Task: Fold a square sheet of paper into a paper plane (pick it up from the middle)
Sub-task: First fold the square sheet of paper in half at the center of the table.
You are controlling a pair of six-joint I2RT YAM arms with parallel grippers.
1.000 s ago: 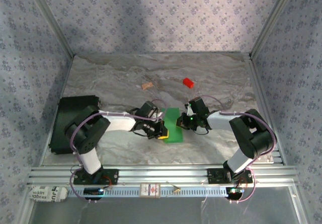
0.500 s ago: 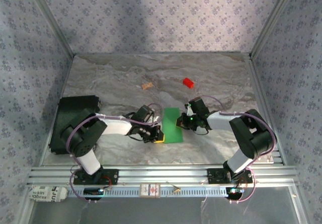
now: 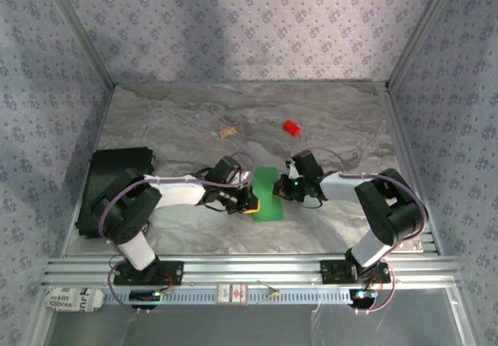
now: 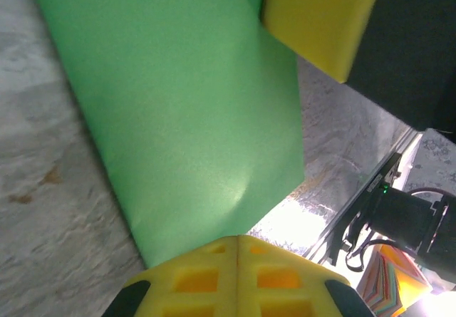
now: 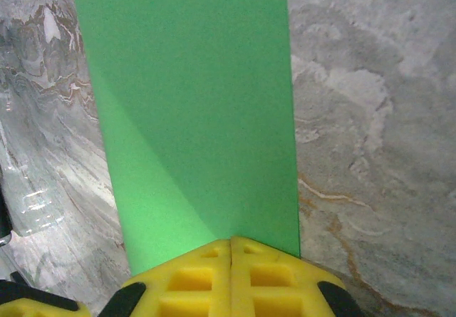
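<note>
We see the left claw (image 3: 249, 205) and right claw (image 3: 282, 191), each pressed together, tips touching opposite edges of the thin bright green paper sheet (image 3: 267, 193) lying between them on the marbled grey bench (image 3: 194, 128).

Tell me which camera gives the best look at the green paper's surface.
Right wrist: the green paper lies straight ahead, large and sharp, both long edges clear and a diagonal shade line across it. Left wrist shows it large, but slanted and partly out of frame. Top external shows it small, its surface detail lost.
</note>
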